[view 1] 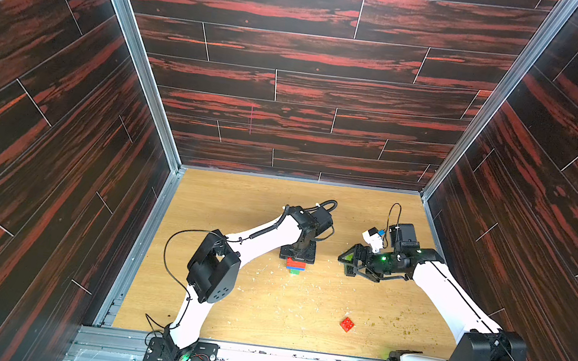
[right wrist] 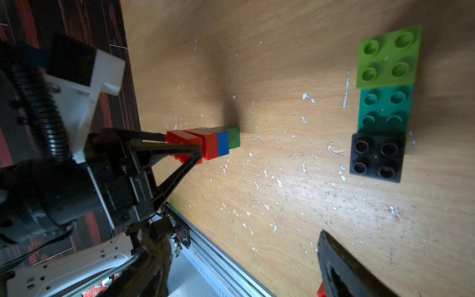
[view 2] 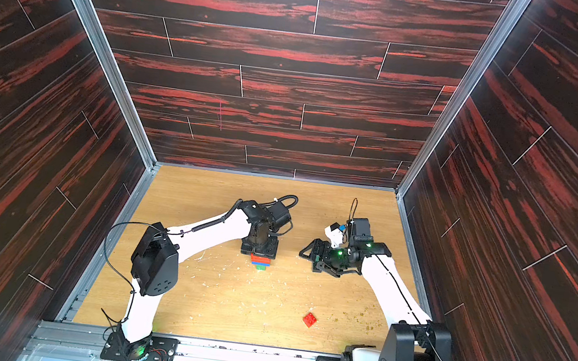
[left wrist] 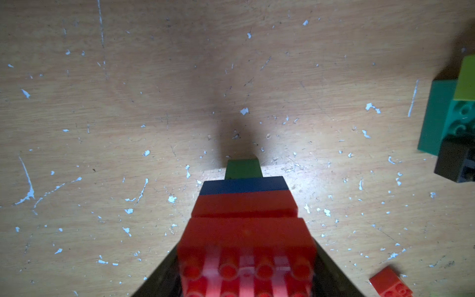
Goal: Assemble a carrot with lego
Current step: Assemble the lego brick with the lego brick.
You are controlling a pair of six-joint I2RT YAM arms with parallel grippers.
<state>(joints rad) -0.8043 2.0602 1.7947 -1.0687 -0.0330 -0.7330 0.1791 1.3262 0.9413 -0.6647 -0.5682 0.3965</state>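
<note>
My left gripper (view 1: 297,256) (left wrist: 246,270) points down and is shut on a stack of lego (view 1: 295,265) (view 2: 261,262) (right wrist: 210,142). From the jaws outward the stack runs red, red, blue, then a small green tip (left wrist: 243,168) that touches the table. A second piece lies flat on the table: a teal brick (right wrist: 384,108) with a lime brick (right wrist: 388,57) and a black brick (right wrist: 376,155) on it. It also shows at the edge of the left wrist view as the teal brick (left wrist: 437,115). My right gripper (view 1: 346,265) (view 2: 309,259) (right wrist: 244,257) hangs open and empty above that piece.
A loose red brick (view 1: 347,324) (view 2: 309,319) (left wrist: 390,284) lies toward the front of the wooden table (view 1: 245,311). White flecks and brownish crumbs litter the surface. Dark panelled walls enclose three sides, with a metal rail (view 1: 258,357) along the front.
</note>
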